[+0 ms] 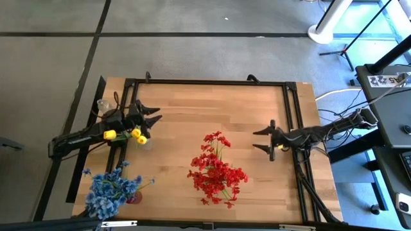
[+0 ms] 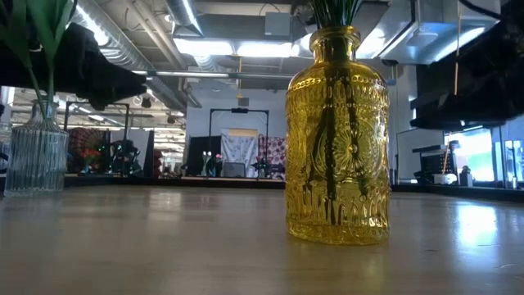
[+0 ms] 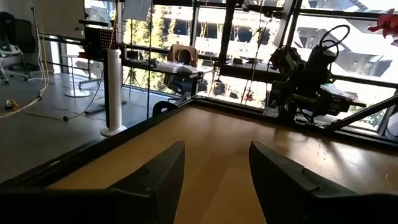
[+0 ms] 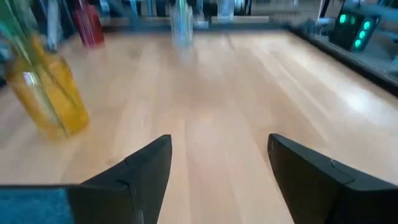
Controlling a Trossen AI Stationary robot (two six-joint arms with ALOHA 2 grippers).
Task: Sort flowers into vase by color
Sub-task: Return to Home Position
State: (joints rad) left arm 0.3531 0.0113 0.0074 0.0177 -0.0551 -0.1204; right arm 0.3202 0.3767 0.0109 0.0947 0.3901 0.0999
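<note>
Left arm: my left arm (image 1: 80,137) reaches in over the left side of the bench (image 1: 192,109), pointing toward the middle.
Blue flowers: the blue flowers (image 1: 108,192) stand bunched in the red vase (image 1: 132,197), at the bench corner on the lower left of the high view. My left arm is well clear of them.
Yellow flowers: the yellow flowers (image 1: 136,134) sit in the clear vase (image 1: 147,143), just beside my left wrist. In the low view the ribbed clear vase shows with green stems rising out of it.
Left jaws: my left jaws hang above bare wood just past the yellow flowers. They are partly open with nothing between them; my left wrist view shows only bench in the gap.
Red flowers: the red flowers (image 1: 216,172) spread over the middle of the bench, between my two arms. Their stems go down into the yellow vase (image 2: 337,135), which stands upright.
Right jaws: my right jaws hover to the right of the red flowers, apart from them and pointing left. They are parted and carry nothing, with bare bench between them.
Right arm: my right arm (image 1: 314,133) comes in from the bench's right edge.
</note>
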